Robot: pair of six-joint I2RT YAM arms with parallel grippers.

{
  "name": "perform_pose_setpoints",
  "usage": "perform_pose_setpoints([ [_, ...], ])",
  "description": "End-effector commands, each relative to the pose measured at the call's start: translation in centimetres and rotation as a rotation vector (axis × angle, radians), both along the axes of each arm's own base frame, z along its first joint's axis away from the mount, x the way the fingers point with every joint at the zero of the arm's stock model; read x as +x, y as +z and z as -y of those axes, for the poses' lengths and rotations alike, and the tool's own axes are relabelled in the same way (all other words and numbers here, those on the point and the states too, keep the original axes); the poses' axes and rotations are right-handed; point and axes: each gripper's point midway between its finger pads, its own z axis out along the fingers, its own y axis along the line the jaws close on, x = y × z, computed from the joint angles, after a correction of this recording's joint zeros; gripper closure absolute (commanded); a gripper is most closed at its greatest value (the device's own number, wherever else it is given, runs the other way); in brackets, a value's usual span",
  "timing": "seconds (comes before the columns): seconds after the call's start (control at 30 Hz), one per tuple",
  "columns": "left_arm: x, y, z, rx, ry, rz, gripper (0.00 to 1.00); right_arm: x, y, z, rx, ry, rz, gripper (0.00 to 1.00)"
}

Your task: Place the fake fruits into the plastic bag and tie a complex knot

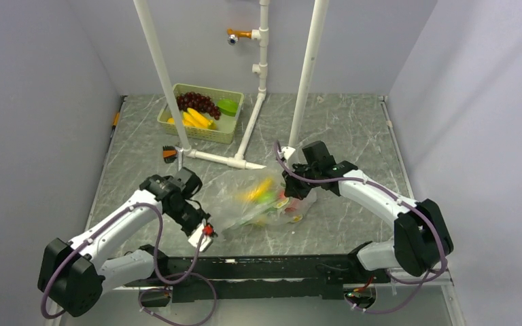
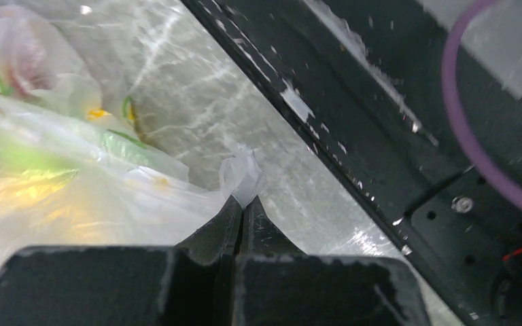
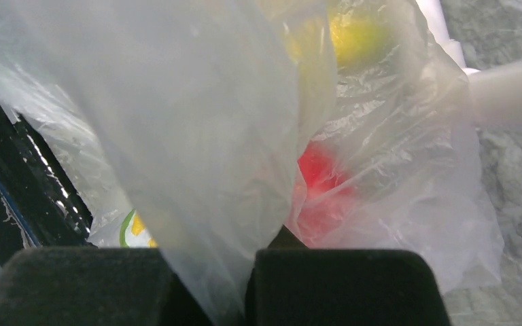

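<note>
The plastic bag (image 1: 262, 200) lies mid-table, a clear printed film holding a yellow banana (image 1: 258, 188) and a red fruit (image 3: 316, 170). My left gripper (image 1: 206, 229) is shut on a pinched corner of the bag (image 2: 242, 173) at its near left end. My right gripper (image 1: 298, 185) is shut on a fold of the bag's film (image 3: 204, 136) at its right side; its fingertips are hidden behind the plastic. More fake fruits, purple grapes (image 1: 199, 103), bananas (image 1: 196, 118) and a green one (image 1: 228, 106), lie in the basket. No knot shows.
The pale green slatted basket (image 1: 207, 133) stands at the back left. A white pipe frame (image 1: 245, 136) rises between basket and bag, with its foot on the table. A small orange and black brush (image 1: 169, 153) lies left of it. A black rail (image 1: 279, 265) runs along the near edge.
</note>
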Motion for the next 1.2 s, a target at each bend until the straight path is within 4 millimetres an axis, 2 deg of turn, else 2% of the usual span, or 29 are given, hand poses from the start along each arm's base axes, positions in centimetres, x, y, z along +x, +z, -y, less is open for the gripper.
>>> perform_pose_setpoints([
  [0.0,1.2,-3.8,-1.5,0.086,-0.103,0.192,1.00,1.5,-1.5,1.8,-0.121,-0.021,0.026,1.00],
  [0.07,1.2,-4.6,-1.5,0.125,-0.095,0.146,1.00,1.7,-1.9,2.0,-0.136,-0.010,0.035,1.00],
  [0.1,1.3,-3.9,-1.0,0.120,-0.063,0.104,1.00,1.6,-1.6,1.9,-0.129,-0.001,0.037,1.00],
  [0.2,1.2,1.8,1.4,-0.005,0.062,-0.065,1.00,1.4,1.2,1.2,-0.064,0.034,0.086,1.00],
  [0.23,1.3,4.0,2.2,-0.054,0.091,-0.100,1.00,1.5,2.8,0.9,-0.031,0.036,0.117,0.94],
  [0.27,1.6,6.5,3.2,-0.110,0.136,-0.140,1.00,1.4,4.4,0.6,0.002,0.043,0.144,0.82],
  [0.3,1.9,8.6,4.0,-0.151,0.186,-0.187,1.00,1.3,6.1,0.4,0.037,0.051,0.175,0.67],
  [0.33,2.2,10.7,4.8,-0.198,0.213,-0.218,1.00,1.2,7.8,0.2,0.069,0.051,0.205,0.42],
  [0.37,2.4,12.1,5.4,-0.229,0.237,-0.255,1.00,1.2,9.3,0.2,0.095,0.044,0.231,0.28],
  [0.4,2.6,13.0,5.8,-0.248,0.261,-0.292,1.00,1.0,10.9,0.1,0.119,0.046,0.264,0.17],
  [0.47,3.3,14.1,6.6,-0.264,0.320,-0.352,1.00,0.2,13.7,0.2,0.170,0.048,0.328,0.07],
  [0.67,4.8,15.4,7.7,-0.294,0.415,-0.444,1.00,-2.7,20.7,0.3,0.320,0.113,0.515,0.02],
  [0.8,5.7,17.0,8.1,-0.337,0.465,-0.503,1.00,-4.0,24.6,-1.7,0.445,0.241,0.567,0.02],
  [0.87,6.2,18.2,8.1,-0.380,0.484,-0.519,1.00,-4.0,25.2,-3.3,0.498,0.290,0.572,0.01],
  [0.97,7.2,19.7,8.1,-0.452,0.513,-0.523,1.00,-4.1,24.8,-6.4,0.544,0.381,0.624,0.00],
  [1.17,8.3,20.0,7.9,-0.482,0.558,-0.547,1.00,-3.4,24.2,-10.9,0.620,0.471,0.708,0.00],
])
